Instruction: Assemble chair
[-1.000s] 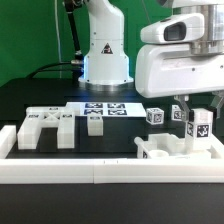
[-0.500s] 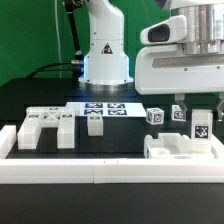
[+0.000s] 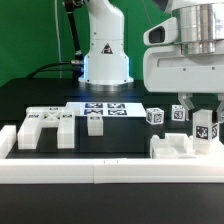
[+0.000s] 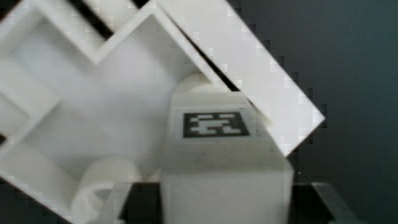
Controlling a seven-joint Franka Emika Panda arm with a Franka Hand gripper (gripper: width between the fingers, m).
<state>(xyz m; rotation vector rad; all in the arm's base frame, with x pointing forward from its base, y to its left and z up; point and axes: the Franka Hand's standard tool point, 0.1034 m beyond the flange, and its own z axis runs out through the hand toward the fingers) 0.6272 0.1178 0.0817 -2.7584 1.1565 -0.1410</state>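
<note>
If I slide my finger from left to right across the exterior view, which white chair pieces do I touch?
The slotted panel → small block → tagged cube → second tagged cube → tagged post. Skipped for overlapping: marker board, big front piece.

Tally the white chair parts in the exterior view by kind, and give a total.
Large white blocky plastic panels: 2
Small white plastic blocks on the table: 3
White tagged plastic bar held in the gripper: 1
Total: 6
</note>
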